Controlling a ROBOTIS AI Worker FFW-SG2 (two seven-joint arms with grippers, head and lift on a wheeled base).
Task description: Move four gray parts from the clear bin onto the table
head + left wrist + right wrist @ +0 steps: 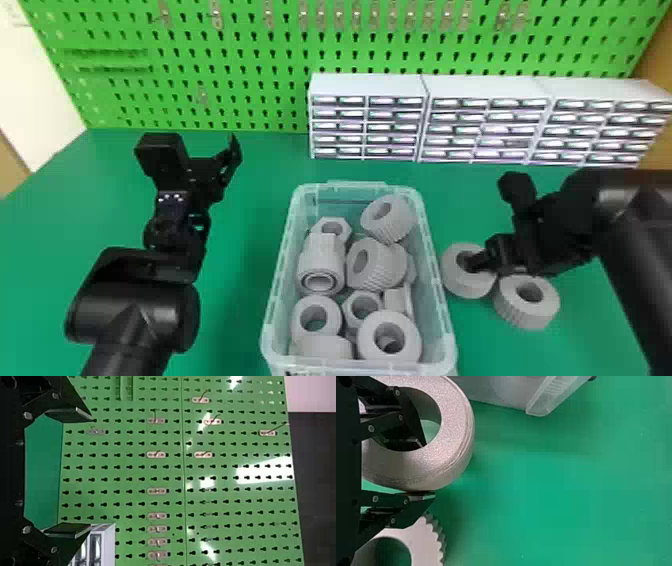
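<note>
Right gripper (pixel 486 262): one finger down in the hole of a smooth-sided gray ring, the other against its outer side; the two stand a ring-wall apart, with that wall pinched between them.
Held gray ring (pixel 453 284): at this gripper's fingertips, hole facing up, just outside the bin; whether its underside touches the table, I cannot tell.
Second gray ring (pixel 524 316): on the table just beside the held one, nearer the robot and a little to the right of the right gripper's fingertips, hole up, ridges around its side.
Clear bin (pixel 274 310): just left of the right gripper, between the two grippers.
Gray parts in the bin: several rings, some lying with the hole up and others tilted, two hex nuts (pixel 345 231) (pixel 364 295), and a stepped cylinder (pixel 321 255), heaped together to the left of the right gripper.
Left gripper (pixel 194 145): held wide open, nothing between its fingers, above the table on the far left side of the bin, well apart from the right gripper.
Green table (pixel 260 165): under both grippers, the bin and the second ring.
Drawer units (pixel 367 85): three in a row beyond the right gripper and the bin, at the foot of the pegboard.
Green pegboard (pixel 250 90): upright beyond both grippers, with metal hooks (pixel 216 14) along its upper part.
</note>
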